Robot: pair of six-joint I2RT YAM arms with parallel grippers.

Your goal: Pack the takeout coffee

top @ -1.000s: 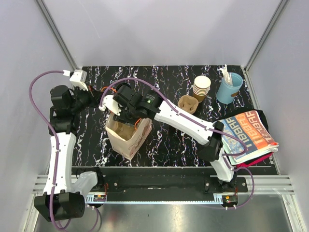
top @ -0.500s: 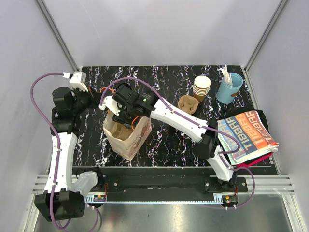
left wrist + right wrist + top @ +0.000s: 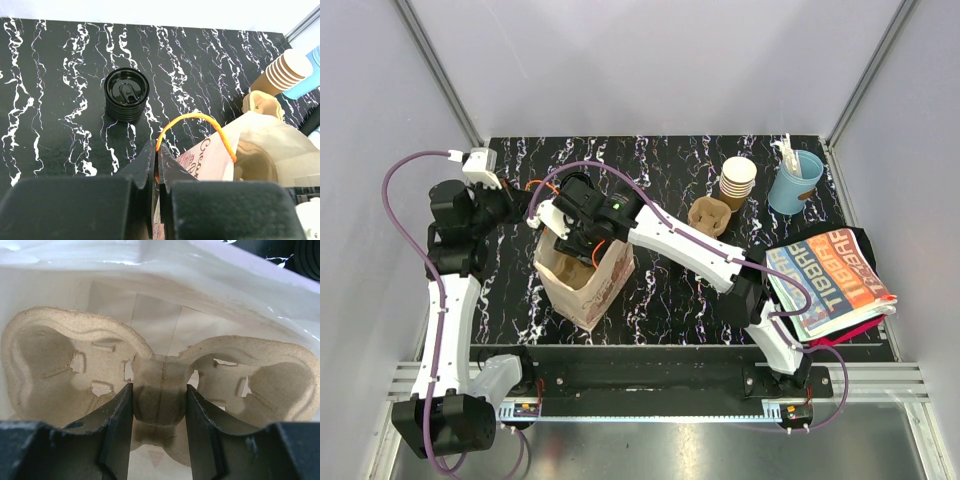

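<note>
Inside the paper bag [image 3: 588, 300], our right gripper [image 3: 159, 392] clamps the cup tray [image 3: 50, 360], empty so far; our left gripper [image 3: 157, 152] pinches the bag's orange handle.

Even, bright light is cast; glare is seen on the bag [image 3: 220, 280] beyond the right gripper's [image 3: 159, 395] blurred jaws.

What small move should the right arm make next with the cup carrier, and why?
Probably lower the right gripper a little deeper: it is shut on the middle of the cup carrier, already inside the paper bag, whose orange handle the left gripper pinches.
</note>
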